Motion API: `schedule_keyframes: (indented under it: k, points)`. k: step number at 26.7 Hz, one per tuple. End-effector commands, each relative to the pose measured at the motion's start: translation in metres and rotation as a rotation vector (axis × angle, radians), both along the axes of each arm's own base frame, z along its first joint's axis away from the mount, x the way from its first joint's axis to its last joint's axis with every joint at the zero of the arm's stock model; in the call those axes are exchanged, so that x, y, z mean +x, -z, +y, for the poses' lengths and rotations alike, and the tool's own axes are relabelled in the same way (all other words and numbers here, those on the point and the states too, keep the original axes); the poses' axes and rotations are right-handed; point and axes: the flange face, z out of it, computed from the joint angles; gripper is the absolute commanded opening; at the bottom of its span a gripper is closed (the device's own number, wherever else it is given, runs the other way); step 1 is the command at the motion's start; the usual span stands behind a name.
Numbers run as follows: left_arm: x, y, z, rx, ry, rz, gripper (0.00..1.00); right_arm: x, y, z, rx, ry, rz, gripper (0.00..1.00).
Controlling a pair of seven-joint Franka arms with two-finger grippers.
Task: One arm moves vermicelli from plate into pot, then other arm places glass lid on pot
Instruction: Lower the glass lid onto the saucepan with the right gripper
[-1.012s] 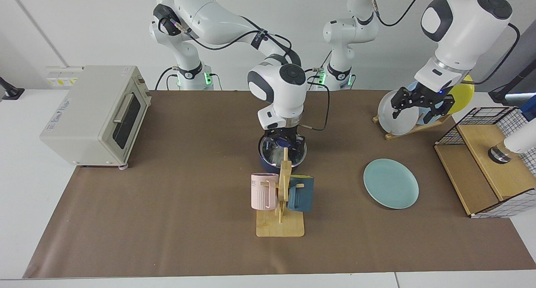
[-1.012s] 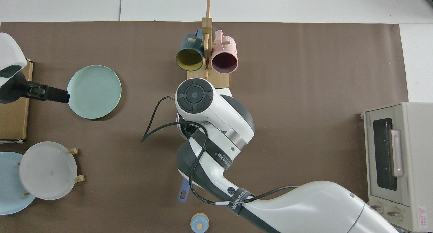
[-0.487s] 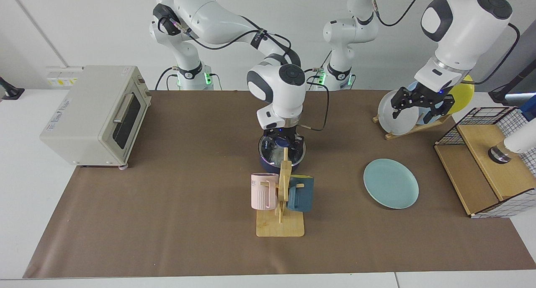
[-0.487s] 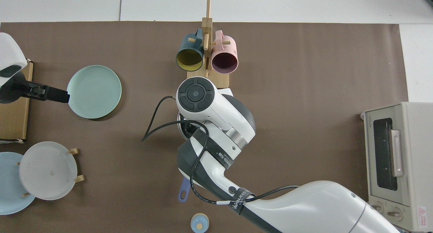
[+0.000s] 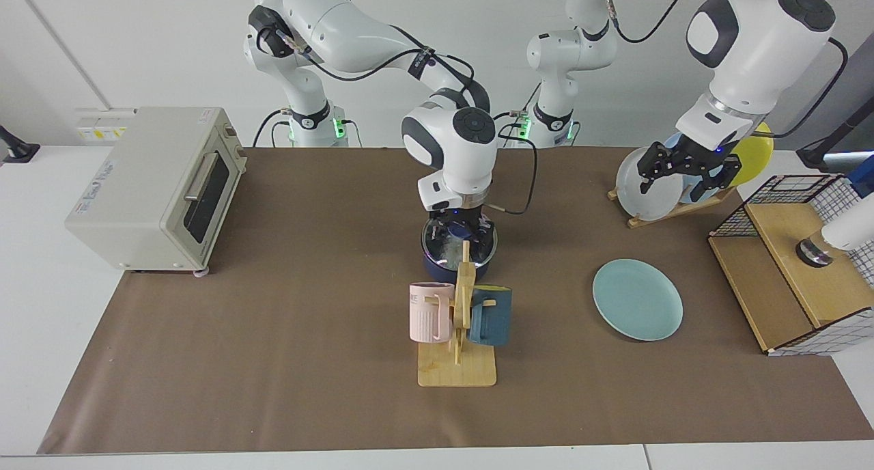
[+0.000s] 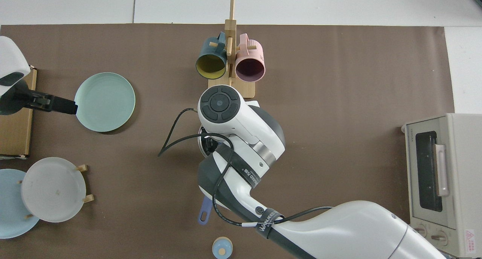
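Facing view showed me the glass lid (image 5: 459, 240) lying level on the pot (image 5: 437, 268) near the middle of the table, with a pale tuft I took for the vermicelli (image 5: 448, 249) under the glass. The right gripper (image 5: 463, 229) sat directly over the lid at its blue knob (image 5: 461, 233); whether the fingers were closed on the knob or already let go, I could not tell, since the wooden mug stand (image 5: 459, 333) cut across that spot. From above, the right arm's wrist hid the pot except for the tip of its handle (image 6: 203, 212).

I judged the lid stiff, smooth and breakable, light enough for one gripper, and the knob the only sensible hold; the metal rim would slip. The vermicelli I reckoned soft and nearly weightless.

The plate (image 5: 638, 299) lay bare nearer the table's edge on the left arm's side. The left gripper (image 5: 685, 167) waited with fingers spread and empty, raised in front of the rack of plates (image 5: 649, 183) at the far corner.
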Motion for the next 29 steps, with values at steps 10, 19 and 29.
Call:
schedule_keyframes:
  k: [10, 19, 29]
  points:
    - [-0.004, -0.004, 0.001, 0.022, 0.010, 0.001, 1.00, -0.002, 0.010, -0.009, 0.007, 0.039, 0.017, 0.00]
    - [-0.004, -0.004, 0.000, 0.022, 0.011, 0.000, 1.00, -0.001, 0.009, -0.009, 0.001, 0.023, 0.010, 1.00]
    - [-0.004, -0.004, 0.001, 0.022, 0.011, 0.000, 1.00, 0.000, -0.018, -0.013, -0.001, 0.013, -0.020, 1.00]
